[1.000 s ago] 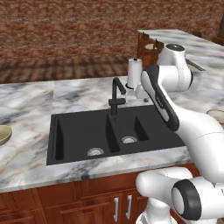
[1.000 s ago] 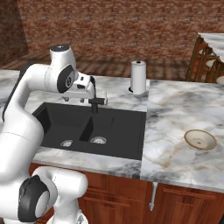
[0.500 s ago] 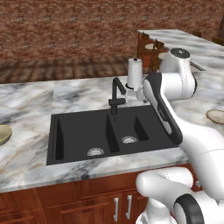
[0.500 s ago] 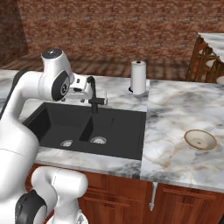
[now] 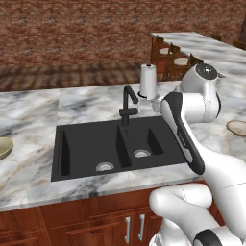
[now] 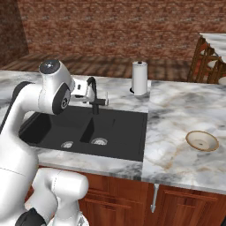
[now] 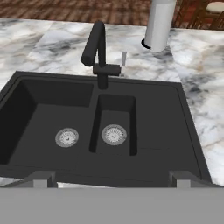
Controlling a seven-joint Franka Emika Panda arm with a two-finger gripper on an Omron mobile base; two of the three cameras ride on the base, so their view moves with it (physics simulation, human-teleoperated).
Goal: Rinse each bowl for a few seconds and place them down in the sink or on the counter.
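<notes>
Left base view, sink: I see the black double-basin sink (image 5: 115, 149) set in the marble counter (image 5: 33, 110), with a round steel drain in each basin.
Left base view, faucet: black gooseneck faucet (image 5: 128, 103) stands at the back rim of the sink, at the divider between the basins.
Left base view, bowls: olive-tan bowl (image 5: 4, 148) sits on the counter at the far left picture edge, well apart from the sink; brown-rimmed cream bowl (image 5: 237, 128) sits on the counter at the far right edge, partly cut off.
Left base view, towel roll: white paper-towel roll (image 5: 148, 81) stands upright on the counter behind the faucet, to its right.
Right base view, arm: I see the white arm bent above the left basin, its hand end near the faucet (image 6: 92, 95).
Right base view, bowl: brown-rimmed bowl (image 6: 202, 141) with cream inside rests upright on the counter (image 6: 176, 110), right of the sink (image 6: 114, 132) and well apart from it.
Right base view, towel roll: upright on the counter behind the sink's right corner (image 6: 140, 78).
Hand view, gripper: I read the gripper (image 7: 111, 178) as spread wide, nothing between the fingertips (image 7: 40, 178); it looks down over the front rim of the sink (image 7: 188, 127).
Hand view, basins: both drains visible, no bowl inside either basin.
Hand view, faucet: spout (image 7: 97, 50) curves toward the left basin.
</notes>
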